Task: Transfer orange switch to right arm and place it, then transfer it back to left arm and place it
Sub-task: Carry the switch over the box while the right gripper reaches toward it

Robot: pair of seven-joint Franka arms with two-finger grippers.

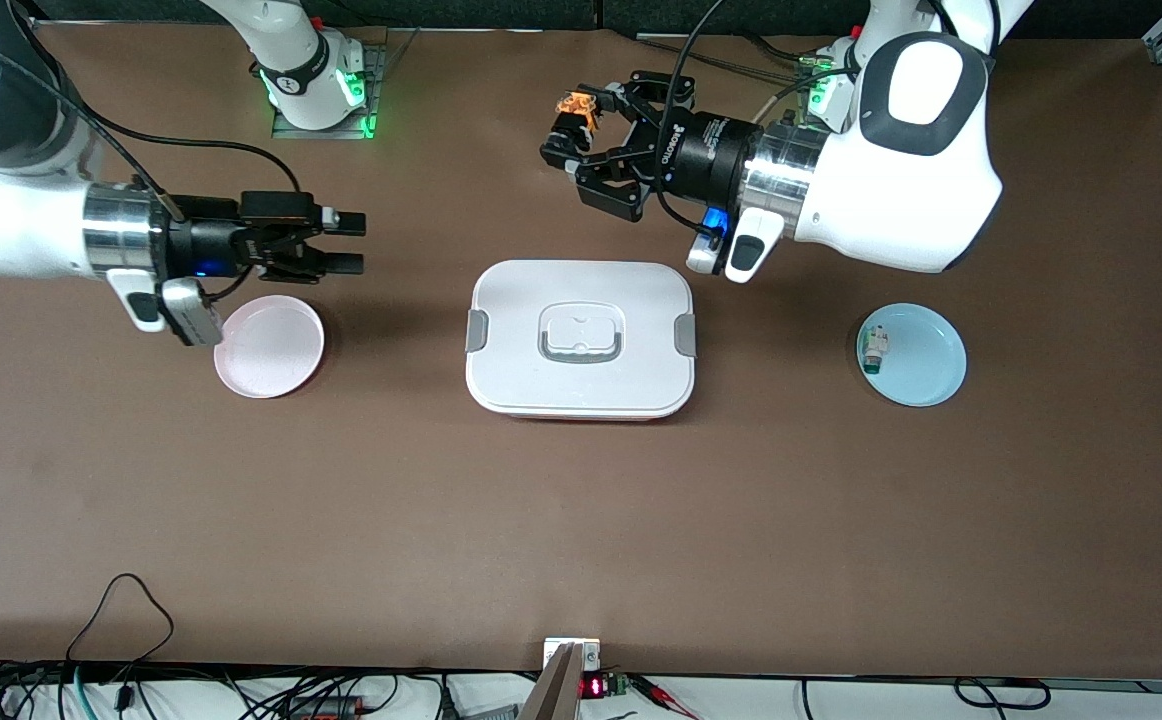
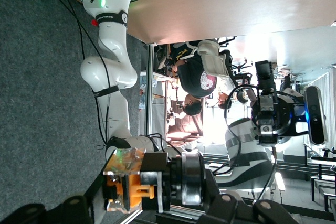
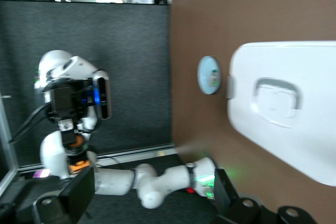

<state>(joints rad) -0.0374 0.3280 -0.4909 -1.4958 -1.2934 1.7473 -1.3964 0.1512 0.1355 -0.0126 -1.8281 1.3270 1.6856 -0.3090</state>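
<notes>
The orange switch [image 1: 577,110], a small black part with orange marks, sits sideways between the fingers of my left gripper [image 1: 571,135]. That gripper is shut on it and hangs over bare table just past the box's edge on the bases' side. In the left wrist view the orange switch [image 2: 137,190] fills the space between the jaws. My right gripper [image 1: 349,241] stands open and empty, pointing toward the left one, over the table beside the pink plate [image 1: 269,346]. The white box [image 1: 581,370] with grey clips lies shut at the table's middle, below and between the two grippers.
A light blue plate [image 1: 926,360] toward the left arm's end holds a small white-and-green part [image 1: 873,350]. The pink plate toward the right arm's end has nothing on it. Cables run along the table edge nearest the front camera.
</notes>
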